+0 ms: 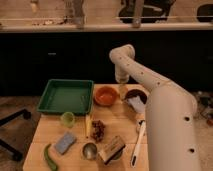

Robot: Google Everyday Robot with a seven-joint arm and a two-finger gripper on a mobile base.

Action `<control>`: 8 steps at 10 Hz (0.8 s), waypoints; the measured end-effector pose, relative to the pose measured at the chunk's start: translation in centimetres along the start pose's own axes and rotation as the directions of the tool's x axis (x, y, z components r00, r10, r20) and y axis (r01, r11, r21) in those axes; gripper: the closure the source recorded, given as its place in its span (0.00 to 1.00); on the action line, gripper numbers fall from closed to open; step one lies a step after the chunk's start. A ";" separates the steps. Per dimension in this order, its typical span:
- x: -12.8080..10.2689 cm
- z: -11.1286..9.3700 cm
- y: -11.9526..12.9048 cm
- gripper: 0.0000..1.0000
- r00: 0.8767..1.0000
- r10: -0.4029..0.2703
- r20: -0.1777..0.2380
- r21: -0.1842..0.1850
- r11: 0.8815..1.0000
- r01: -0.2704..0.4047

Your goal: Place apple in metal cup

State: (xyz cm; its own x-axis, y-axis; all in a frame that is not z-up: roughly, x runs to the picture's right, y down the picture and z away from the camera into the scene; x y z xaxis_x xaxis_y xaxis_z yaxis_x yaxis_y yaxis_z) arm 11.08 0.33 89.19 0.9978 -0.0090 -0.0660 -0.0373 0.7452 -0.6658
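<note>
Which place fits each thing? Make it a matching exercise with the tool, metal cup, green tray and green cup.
1 tool
2 metal cup
3 green tray
4 green cup

a table's back left
b to the right of brown box
c just in front of the tray
d front edge, beside brown box

Pairs: 1-b, 2-d, 3-a, 4-c

No text, label, brand, number or sign can be read on anything here. The gripper [123, 90] hangs over the far part of the wooden table [120, 120], just beside the orange bowl [106, 95], at about three o'clock from it.
</note>
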 end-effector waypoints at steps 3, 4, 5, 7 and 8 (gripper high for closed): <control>-0.4 0.4 -1.0 0.20 0.998 0.068 -0.004 -0.009 0.998 -0.068; -0.4 0.7 -1.3 0.20 0.995 0.097 -0.008 -0.015 0.995 -0.097; -0.5 1.2 -1.6 0.20 0.989 0.145 -0.016 -0.030 0.989 -0.146; -0.4 2.0 -2.2 0.20 0.976 0.215 -0.039 -0.053 0.975 -0.217; -0.4 2.4 -2.5 0.20 0.968 0.244 -0.048 -0.063 0.967 -0.247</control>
State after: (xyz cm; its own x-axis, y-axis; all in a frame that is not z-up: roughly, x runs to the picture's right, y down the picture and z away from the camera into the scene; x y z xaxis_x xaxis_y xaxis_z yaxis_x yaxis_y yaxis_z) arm 10.86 0.07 92.60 0.9546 0.1414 -0.2623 -0.2862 0.6811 -0.6739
